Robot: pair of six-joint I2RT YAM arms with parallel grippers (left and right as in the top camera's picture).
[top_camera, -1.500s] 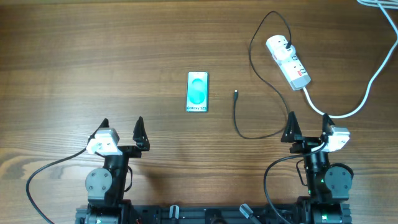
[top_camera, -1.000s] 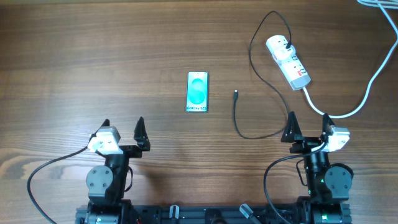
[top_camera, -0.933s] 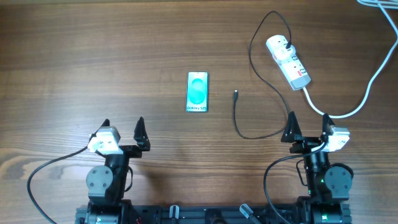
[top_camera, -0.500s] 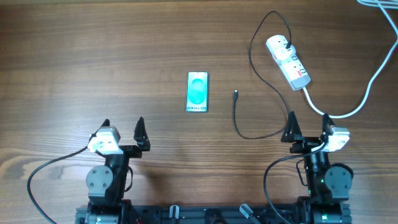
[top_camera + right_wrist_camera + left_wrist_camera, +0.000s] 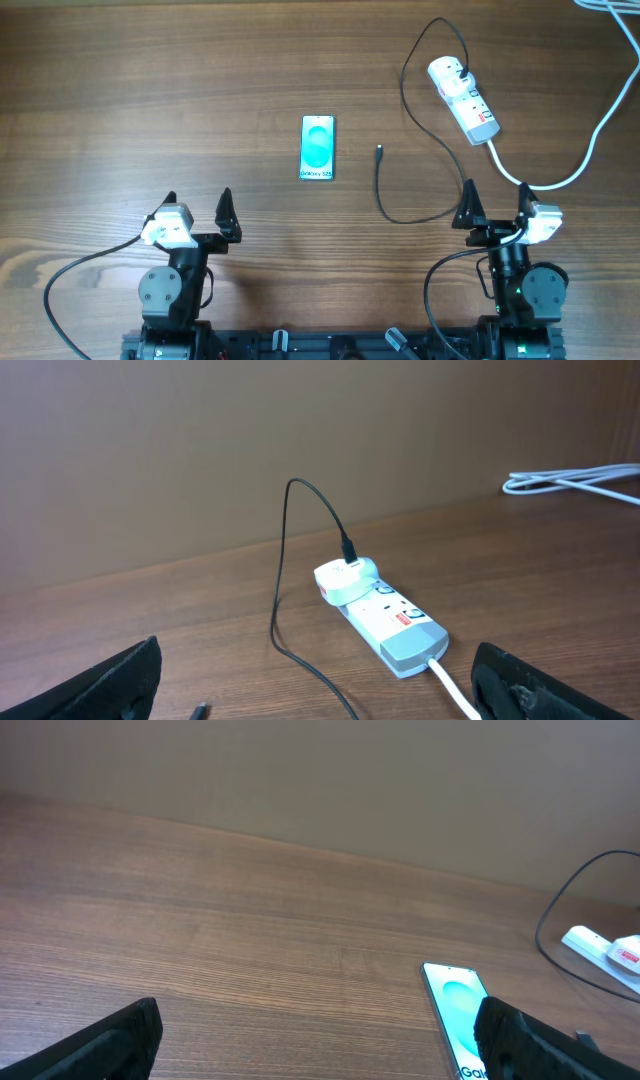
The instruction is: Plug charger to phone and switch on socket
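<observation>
The phone (image 5: 317, 147) lies flat mid-table, teal screen up; the left wrist view catches it (image 5: 458, 1023) low on the right. The charger cable (image 5: 404, 85) loops from its white adapter in the socket (image 5: 465, 100) down to a free plug tip (image 5: 380, 152) right of the phone. In the right wrist view the socket (image 5: 390, 622) lies ahead with the cable (image 5: 282, 580) arching from the adapter, and the plug tip (image 5: 200, 712) shows at the bottom edge. My left gripper (image 5: 197, 210) and right gripper (image 5: 494, 206) stand open near the front edge, nothing between their fingers.
A thick white cord (image 5: 590, 150) runs from the socket's near end, curves right and leaves at the top right corner. It lies bunched at the far right (image 5: 575, 480) in the right wrist view. A plain wall rises behind the table's far edge.
</observation>
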